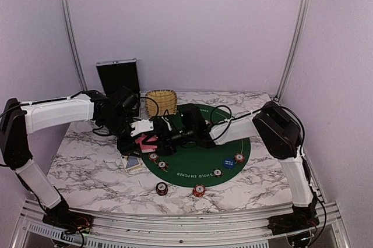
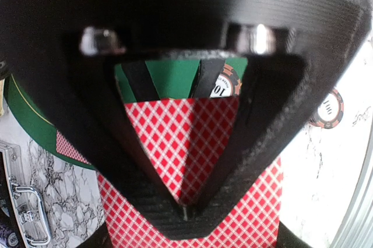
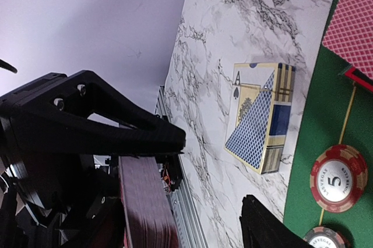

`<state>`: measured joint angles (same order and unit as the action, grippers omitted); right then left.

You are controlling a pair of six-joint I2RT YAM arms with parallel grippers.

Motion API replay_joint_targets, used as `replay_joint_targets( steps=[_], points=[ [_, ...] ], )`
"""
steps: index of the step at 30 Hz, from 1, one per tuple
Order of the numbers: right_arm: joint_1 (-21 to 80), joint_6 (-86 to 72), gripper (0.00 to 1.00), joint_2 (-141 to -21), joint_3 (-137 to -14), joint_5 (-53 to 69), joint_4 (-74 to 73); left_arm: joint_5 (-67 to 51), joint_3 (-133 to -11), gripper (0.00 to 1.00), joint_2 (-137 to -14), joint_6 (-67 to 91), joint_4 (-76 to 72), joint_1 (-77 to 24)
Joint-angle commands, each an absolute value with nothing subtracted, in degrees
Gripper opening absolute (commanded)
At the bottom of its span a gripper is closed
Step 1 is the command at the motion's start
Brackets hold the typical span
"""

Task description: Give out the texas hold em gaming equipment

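- A blue card box (image 3: 259, 117) lies on the marble table (image 1: 87, 166) beside the green mat (image 1: 198, 163), with a wicker basket (image 1: 161, 101) and a black case (image 1: 118, 76) behind.
- Poker chips (image 1: 153, 156) dot the mat.
- The left gripper (image 2: 185, 210) is clamped on the red-backed cards (image 2: 192, 137) over the mat's left edge.
- The right gripper (image 1: 175, 136) reaches across to it; I cannot tell how its jaws stand.
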<state>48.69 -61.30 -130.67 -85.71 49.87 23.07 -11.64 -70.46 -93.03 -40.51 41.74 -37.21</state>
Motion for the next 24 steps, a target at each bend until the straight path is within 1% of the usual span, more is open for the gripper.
replay_joint_targets(
  steps=[1, 4, 13, 16, 19, 24],
  points=[
    [47.9, -59.6, 0.61, -128.8, -83.5, 48.2, 19.8, -12.2, -71.5, 0.24, -92.4, -41.0, 41.9, -37.4],
    [48.0, -59.5, 0.57, -128.1, -83.3, 48.1, 19.9, -12.0, -71.3, 0.24, -92.4, -41.0, 42.0, -37.4],
    [46.9, -57.6, 0.50, -124.8, -80.9, 47.5, 18.0, -11.5, -70.9, 0.23, -92.2, -41.2, 42.0, -37.4],
    [46.6, -58.0, 0.50, -123.8, -80.0, 47.7, 18.6, -11.8, -71.1, 0.23, -92.3, -41.1, 42.0, -37.4],
    [46.6, -58.7, 0.52, -122.7, -79.5, 48.0, 19.7, -11.9, -71.2, 0.23, -92.4, -41.0, 42.0, -37.4],
    [46.5, -59.5, 0.52, -121.2, -78.8, 48.1, 20.6, -11.7, -71.1, 0.23, -92.3, -41.0, 41.9, -37.4]
  ],
)
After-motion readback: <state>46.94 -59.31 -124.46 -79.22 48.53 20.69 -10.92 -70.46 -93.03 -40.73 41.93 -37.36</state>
